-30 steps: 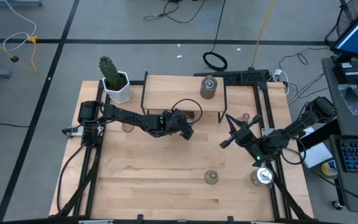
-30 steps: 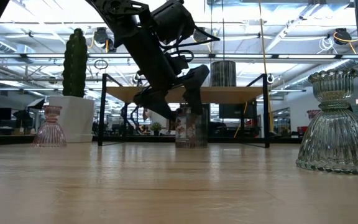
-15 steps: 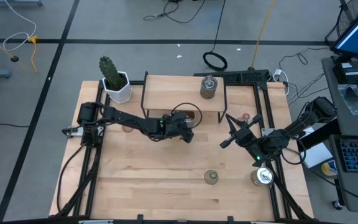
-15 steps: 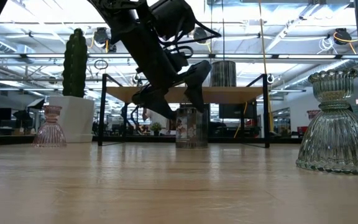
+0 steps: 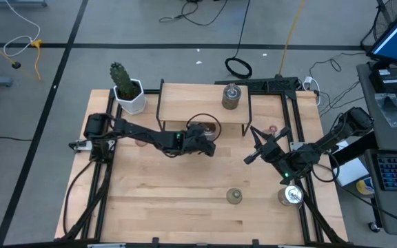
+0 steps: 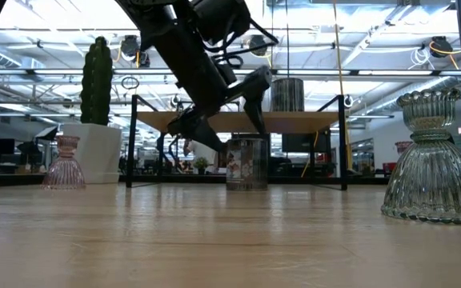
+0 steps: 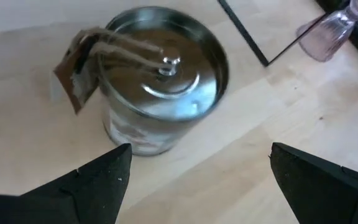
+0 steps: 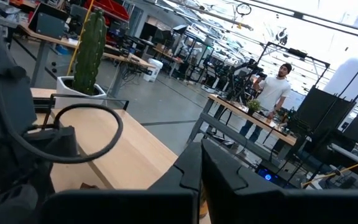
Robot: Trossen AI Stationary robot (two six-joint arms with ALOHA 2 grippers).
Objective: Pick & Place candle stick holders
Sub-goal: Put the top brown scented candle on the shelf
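A squat silvery candle stick holder (image 7: 160,81) with a brown tag stands on its base on the table, just in front of the small raised shelf (image 5: 205,103). My left gripper (image 7: 201,149) hovers open over it, slanting down, fingers (image 6: 256,100) above its rim and touching nothing. My right gripper (image 5: 253,146) waits shut above the table's right side. Other holders stand on their bases: a silvery one (image 5: 231,98) on the shelf, a pink glass one (image 7: 328,34), an olive-green one (image 5: 234,196), another silvery one (image 5: 290,196).
A cactus in a white pot (image 5: 126,89) stands at the far left corner. The shelf's black legs (image 6: 343,144) rise behind the silvery holder. A second pink glass holder (image 6: 64,162) stands on the left. Bare wood lies across the table's near half.
My left gripper has rolled about its own line and come up a little: its fingers, which stood around the silvery holder's top, now stand above it. It has stayed open, and the holder has not moved.
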